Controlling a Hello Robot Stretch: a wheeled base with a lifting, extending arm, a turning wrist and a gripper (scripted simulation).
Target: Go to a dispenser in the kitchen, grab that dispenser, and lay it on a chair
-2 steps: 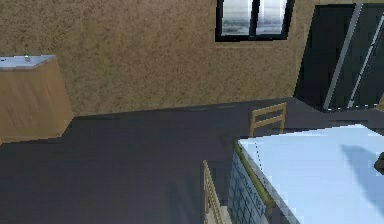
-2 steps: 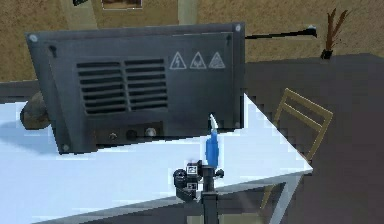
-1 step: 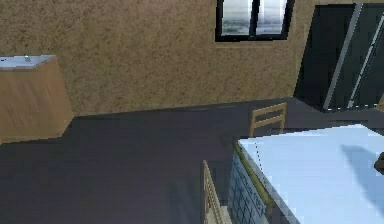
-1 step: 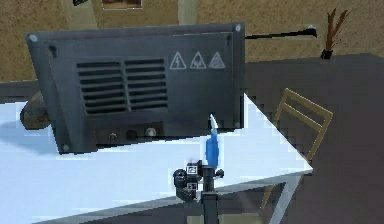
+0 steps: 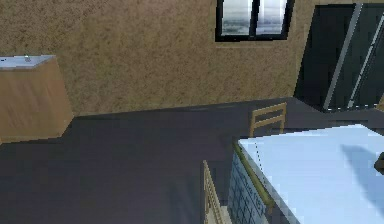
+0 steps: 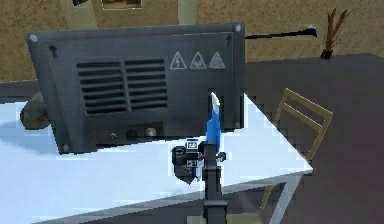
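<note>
Slim blue white-topped dispenser (image 6: 213, 122) upright near white tabletop's (image 6: 90, 170) near edge, at dark gripper (image 6: 184, 164); jaw state and hold indeterminable.

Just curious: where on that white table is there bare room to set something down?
Bare tabletop lies between the grey box and the near edge, left of the arm; a narrower strip runs between the box and the wooden chair. It is crowded around the gripper and the blue bottle.
</note>
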